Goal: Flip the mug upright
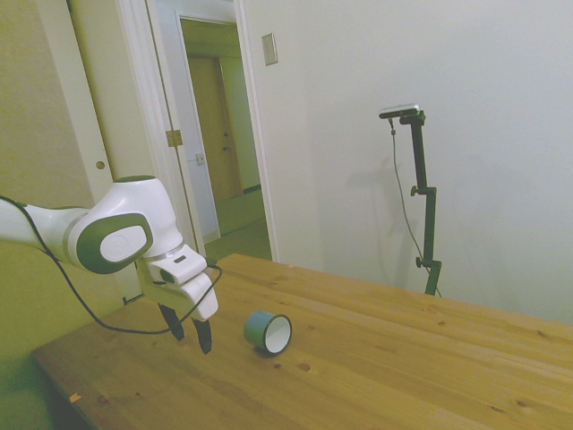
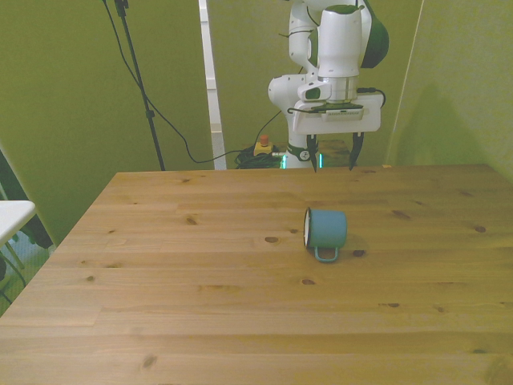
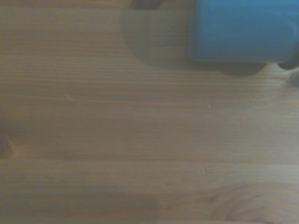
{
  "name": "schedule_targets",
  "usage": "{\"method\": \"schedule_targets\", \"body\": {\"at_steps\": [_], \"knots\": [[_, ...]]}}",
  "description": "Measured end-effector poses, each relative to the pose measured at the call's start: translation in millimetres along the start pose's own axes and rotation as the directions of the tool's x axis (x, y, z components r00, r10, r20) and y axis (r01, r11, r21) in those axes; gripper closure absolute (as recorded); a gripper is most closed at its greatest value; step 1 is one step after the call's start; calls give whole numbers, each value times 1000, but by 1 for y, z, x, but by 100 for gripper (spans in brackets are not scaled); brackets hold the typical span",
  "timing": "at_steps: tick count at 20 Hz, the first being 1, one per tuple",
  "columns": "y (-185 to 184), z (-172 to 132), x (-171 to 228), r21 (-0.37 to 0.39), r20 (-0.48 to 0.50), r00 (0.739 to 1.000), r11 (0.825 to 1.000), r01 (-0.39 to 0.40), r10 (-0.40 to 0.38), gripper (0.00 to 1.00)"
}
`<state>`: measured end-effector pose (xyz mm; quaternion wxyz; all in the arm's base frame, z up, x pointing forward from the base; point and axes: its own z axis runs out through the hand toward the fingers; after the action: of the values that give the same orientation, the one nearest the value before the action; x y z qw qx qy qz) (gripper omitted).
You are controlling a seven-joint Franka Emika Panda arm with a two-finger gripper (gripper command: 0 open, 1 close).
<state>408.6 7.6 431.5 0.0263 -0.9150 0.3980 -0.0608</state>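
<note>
The mug [image 2: 325, 230] is tipped on its side on the wooden table [image 2: 200, 305], just ahead of the gripper [image 2: 331, 152] and lower, not touching. Its fingers are spread wide and empty, probably to straddle the round teal body. Smooth enamel-looking cylinder, white inside, loop handle resting on the wood.

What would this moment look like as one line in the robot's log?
mug: on its side on table, handle toward camera | gripper: open, empty, above table behind mug | flip: not yet done
</note>
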Motion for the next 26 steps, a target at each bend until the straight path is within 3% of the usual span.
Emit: {"method": "schedule_targets", "body": {"at_steps": [4, 12, 16, 21, 26], "knots": [[4, -4, 11, 16, 6, 1000, 1000, 14, -14, 0], [5, -40, 93, 100, 7, 1000, 995, 0, -1, 0], [0, -20, 159, 119, 72, 997, 993, -6, -2, 0], [-8, -21, 166, 170, 98, 995, 985, 10, -27, 0], [-2, 4, 186, 243, 184, 981, 970, 15, -62, 0]]}}
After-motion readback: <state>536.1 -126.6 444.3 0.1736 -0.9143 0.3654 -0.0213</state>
